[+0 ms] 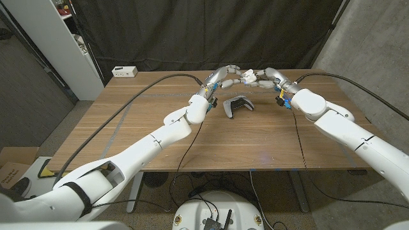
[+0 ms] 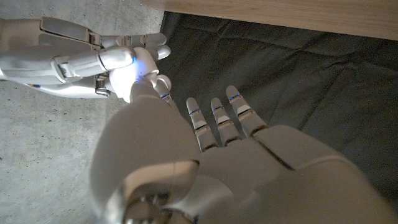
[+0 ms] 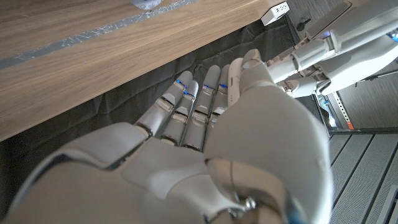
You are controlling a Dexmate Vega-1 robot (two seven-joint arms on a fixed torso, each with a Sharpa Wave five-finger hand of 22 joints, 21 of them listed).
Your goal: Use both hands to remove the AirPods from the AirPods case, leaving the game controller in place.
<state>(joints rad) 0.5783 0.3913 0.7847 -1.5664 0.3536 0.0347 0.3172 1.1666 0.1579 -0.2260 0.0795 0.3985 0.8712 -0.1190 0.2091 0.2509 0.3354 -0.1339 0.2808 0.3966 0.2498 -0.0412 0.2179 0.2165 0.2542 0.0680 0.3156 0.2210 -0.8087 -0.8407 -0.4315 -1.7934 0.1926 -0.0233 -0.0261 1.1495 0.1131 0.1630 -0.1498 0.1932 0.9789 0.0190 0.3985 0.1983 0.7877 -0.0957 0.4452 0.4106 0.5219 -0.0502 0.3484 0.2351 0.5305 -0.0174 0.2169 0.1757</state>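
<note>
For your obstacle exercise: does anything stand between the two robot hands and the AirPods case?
Nothing visible does. The left robot hand and right robot hand meet above the table; a small white object sits between their fingertips. The game controller lies below.

Head view: looking down over the table (image 1: 211,137) from above | left wrist view: looking close along the left hand (image 2: 236,168) | right wrist view: looking close along the right hand (image 3: 205,155) | all sharing the table's far edge.
</note>
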